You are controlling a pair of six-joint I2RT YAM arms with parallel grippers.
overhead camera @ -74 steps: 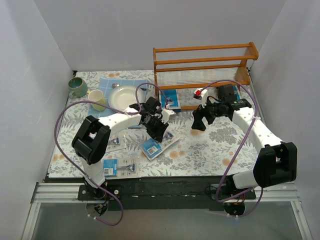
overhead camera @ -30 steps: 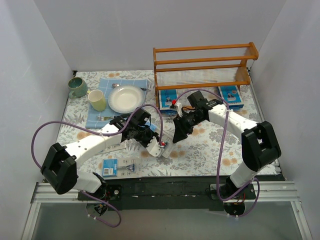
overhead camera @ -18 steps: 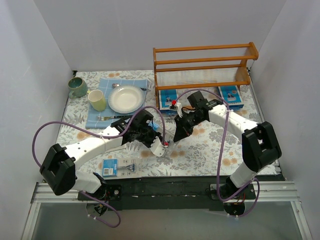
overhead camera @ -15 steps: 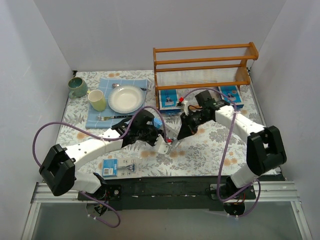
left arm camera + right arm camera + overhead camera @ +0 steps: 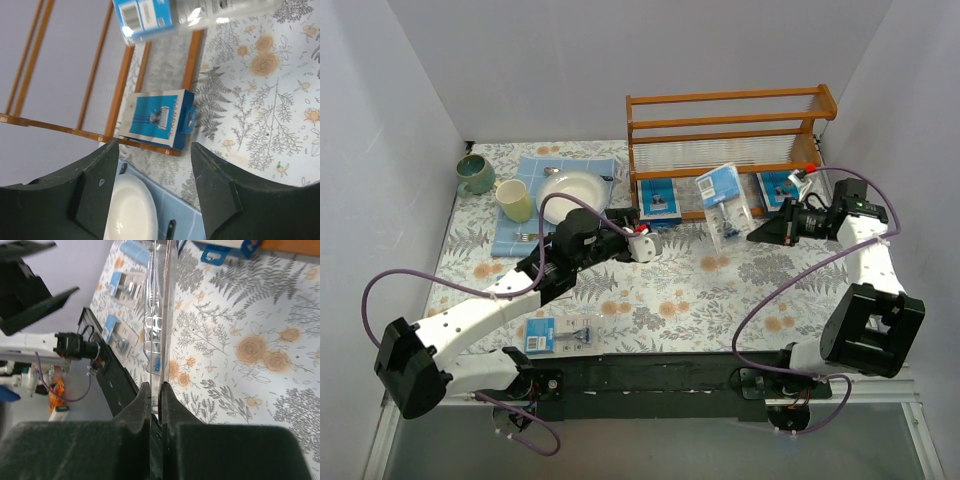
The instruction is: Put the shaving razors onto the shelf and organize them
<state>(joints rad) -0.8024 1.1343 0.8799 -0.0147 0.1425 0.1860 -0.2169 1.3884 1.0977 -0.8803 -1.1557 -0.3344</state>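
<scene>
My right gripper (image 5: 757,234) is shut on one edge of a shaving razor pack (image 5: 723,190), which hangs in the air in front of the shelf (image 5: 720,98). In the right wrist view the pack (image 5: 160,315) shows edge-on between the shut fingers (image 5: 145,405). Over the table's middle, my left gripper (image 5: 648,243) stands open and empty. A second pack (image 5: 660,203) lies at the shelf's lower left, also in the left wrist view (image 5: 157,117). A third pack (image 5: 782,188) lies at the lower right. Another pack (image 5: 560,335) lies near the front left edge.
At the back left a white plate (image 5: 570,195) and a fork (image 5: 535,237) rest on a blue cloth (image 5: 525,228). A yellow-green cup (image 5: 516,200) and a green mug (image 5: 475,175) stand beside them. White walls close in the table on three sides.
The pack passed from my left gripper to the right one, which shut on it and swung it up and right toward the shelf. The left gripper opened and drew back.
</scene>
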